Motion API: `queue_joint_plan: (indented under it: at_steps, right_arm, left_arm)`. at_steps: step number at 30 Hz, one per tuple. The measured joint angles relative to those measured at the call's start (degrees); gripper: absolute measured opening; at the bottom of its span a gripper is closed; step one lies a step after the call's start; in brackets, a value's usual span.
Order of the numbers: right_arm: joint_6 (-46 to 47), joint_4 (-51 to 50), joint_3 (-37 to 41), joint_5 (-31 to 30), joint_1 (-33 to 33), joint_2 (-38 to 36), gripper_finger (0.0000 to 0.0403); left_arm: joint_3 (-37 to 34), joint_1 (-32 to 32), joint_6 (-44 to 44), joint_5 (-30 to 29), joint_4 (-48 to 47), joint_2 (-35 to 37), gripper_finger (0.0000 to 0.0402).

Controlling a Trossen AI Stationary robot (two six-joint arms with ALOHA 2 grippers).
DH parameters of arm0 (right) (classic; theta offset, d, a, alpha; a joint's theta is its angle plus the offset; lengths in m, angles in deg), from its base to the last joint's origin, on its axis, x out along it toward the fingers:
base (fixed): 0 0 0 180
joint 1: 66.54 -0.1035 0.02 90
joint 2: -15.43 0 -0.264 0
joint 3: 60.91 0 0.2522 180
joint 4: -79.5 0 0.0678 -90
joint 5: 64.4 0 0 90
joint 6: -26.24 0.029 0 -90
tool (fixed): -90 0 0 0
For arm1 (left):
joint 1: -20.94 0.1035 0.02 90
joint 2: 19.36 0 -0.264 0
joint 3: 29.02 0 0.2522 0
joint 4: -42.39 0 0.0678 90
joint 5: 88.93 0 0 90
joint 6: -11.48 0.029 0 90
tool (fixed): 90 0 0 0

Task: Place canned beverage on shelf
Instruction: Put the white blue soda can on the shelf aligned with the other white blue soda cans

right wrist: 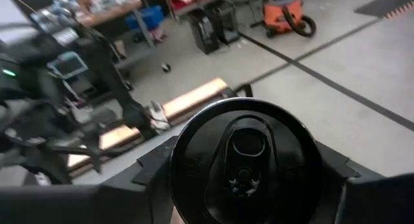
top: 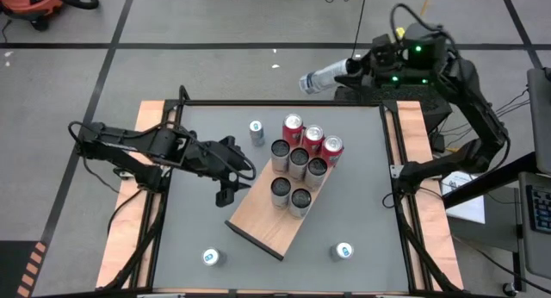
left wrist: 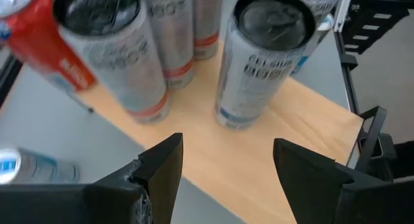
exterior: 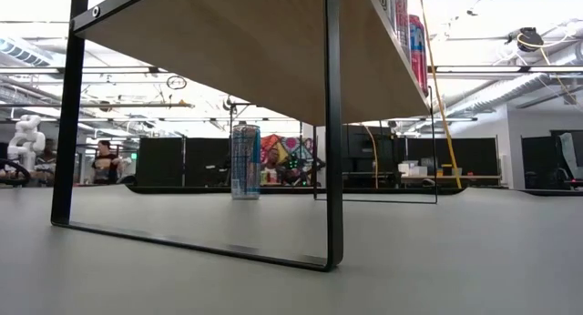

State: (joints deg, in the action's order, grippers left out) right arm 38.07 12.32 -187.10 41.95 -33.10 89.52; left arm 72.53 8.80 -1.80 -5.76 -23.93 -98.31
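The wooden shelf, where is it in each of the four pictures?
High view: the shelf lies slantwise mid-table, cans on its far half.
Low view: it fills the top, seen from underneath, on a black frame.
Left wrist view: its bare board shows beyond the open left gripper.
Right wrist view: not in it; a can in the right gripper fills the picture.
Shared landmark: the red cans on the shelf, also in the low and left wrist views.
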Motion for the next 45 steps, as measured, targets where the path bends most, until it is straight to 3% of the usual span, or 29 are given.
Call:
queue_joint_plan:
  at_steps: [6, 23, 31, 45]
  right_arm:
    - [2.0, 1.0, -3.3, 0.0, -3.4, 0.0, 0.0217]
    - [2.5, 3.2, -3.3, -0.1, -8.1, 0.3, 0.0217]
    - [2.4, 5.7, -3.3, -0.3, -8.1, 0.3, 0.0217]
    - [2.3, 5.6, -3.3, -0.3, -8.1, 0.3, 0.0217]
  left_arm:
    - [0.0, 0.0, 3.6, 2.0, 3.5, -2.9, 0.0229]
    - [0.0, 0.2, 7.6, 3.4, 6.6, -8.6, 0.0125]
    - [-0.1, 1.0, 13.4, 3.5, 7.0, -9.9, 0.012]
    - [0.0, 1.3, 14.2, 6.7, 8.6, -11.2, 0.012]
